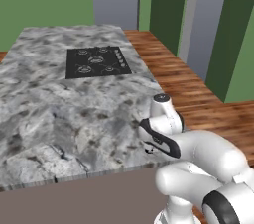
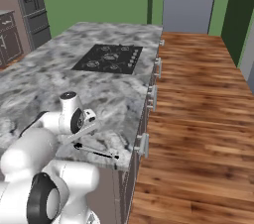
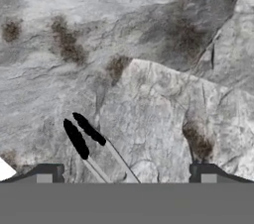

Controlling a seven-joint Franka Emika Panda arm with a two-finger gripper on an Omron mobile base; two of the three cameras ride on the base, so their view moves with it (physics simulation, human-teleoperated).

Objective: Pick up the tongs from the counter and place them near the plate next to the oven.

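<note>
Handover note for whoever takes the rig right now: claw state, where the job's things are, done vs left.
Claw: open, empty, hanging over the tongs.
Tongs: lying flat on the marbled counter near its front corner, by the arm; in the hand view their black tips sit just ahead of the fingertips, the handles running back between them.
Cooktop: farther back on the same counter.
Done: approach to the tongs.
Left: lower, close on the tongs, lift, carry them to the plate by the oven and set them down.
</note>
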